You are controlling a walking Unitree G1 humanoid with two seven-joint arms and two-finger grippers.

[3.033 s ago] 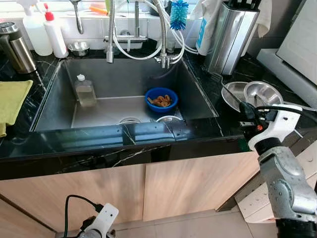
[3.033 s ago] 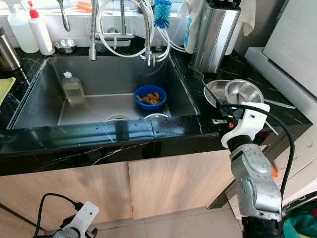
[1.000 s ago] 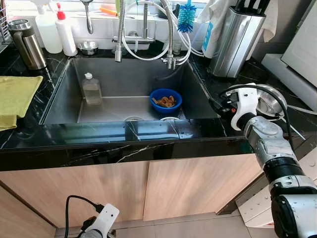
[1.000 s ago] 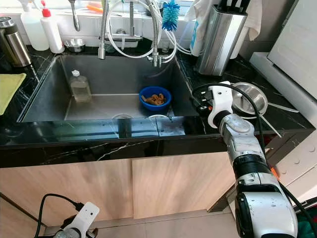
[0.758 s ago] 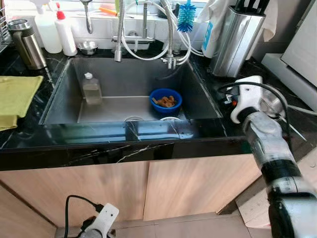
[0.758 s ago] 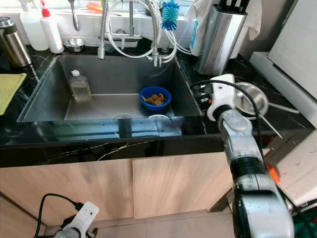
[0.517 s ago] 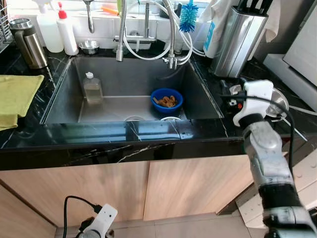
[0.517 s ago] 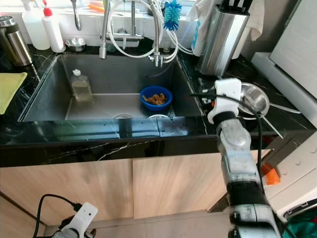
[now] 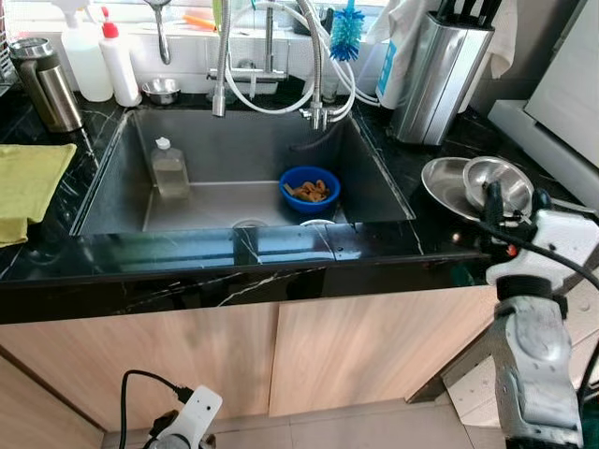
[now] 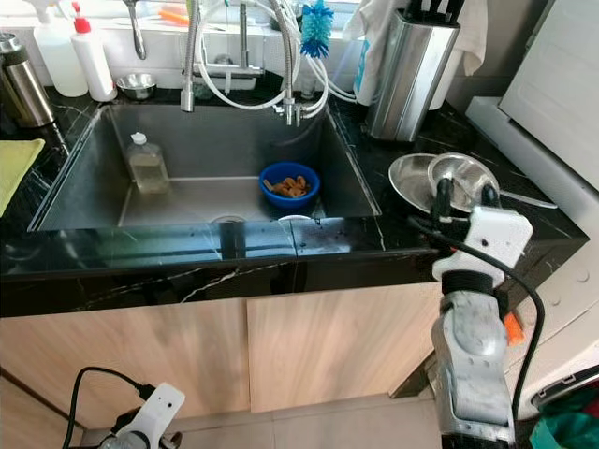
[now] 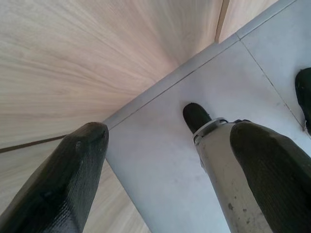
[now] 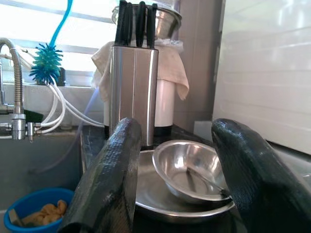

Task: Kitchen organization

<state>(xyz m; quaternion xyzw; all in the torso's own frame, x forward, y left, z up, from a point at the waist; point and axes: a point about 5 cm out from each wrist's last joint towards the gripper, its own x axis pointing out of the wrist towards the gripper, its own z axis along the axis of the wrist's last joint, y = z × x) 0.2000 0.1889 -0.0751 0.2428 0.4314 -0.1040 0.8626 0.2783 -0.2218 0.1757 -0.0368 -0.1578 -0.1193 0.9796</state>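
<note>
The right gripper (image 10: 460, 199) is raised at the front edge of the black marble bench (image 9: 440, 229), its two black fingers (image 12: 109, 184) spread apart with nothing between them, aimed straight at a small steel bowl (image 9: 498, 178). That bowl sits inside a wider, shallow steel dish (image 9: 440, 178) on the bench to the right of the sink (image 9: 234, 159), and it is tipped so that its mouth faces toward the front of the bench and the gripper. A thin steel utensil (image 12: 204, 177) rests in the bowl, its long axis running from the bowl's floor out over the rim toward the right. Behind the dish stands a steel knife block (image 10: 407, 70), upright, with black handles sticking out of the top and a pale cloth (image 12: 172, 65) draped behind it. Down in the sink a blue bowl (image 9: 310, 189) holding brownish scraps sits near the right wall, and a clear bottle (image 9: 167, 170) stands upright toward the left. A blue bottle brush (image 10: 316, 23) hangs beside the coiled faucet hose (image 9: 309, 56). A yellow cloth (image 9: 28, 187) lies on the bench at the far left. The left gripper (image 11: 160, 165) hangs low by the wooden cabinet front (image 11: 73, 58), fingers apart above the grey floor tiles (image 11: 233, 82).
</note>
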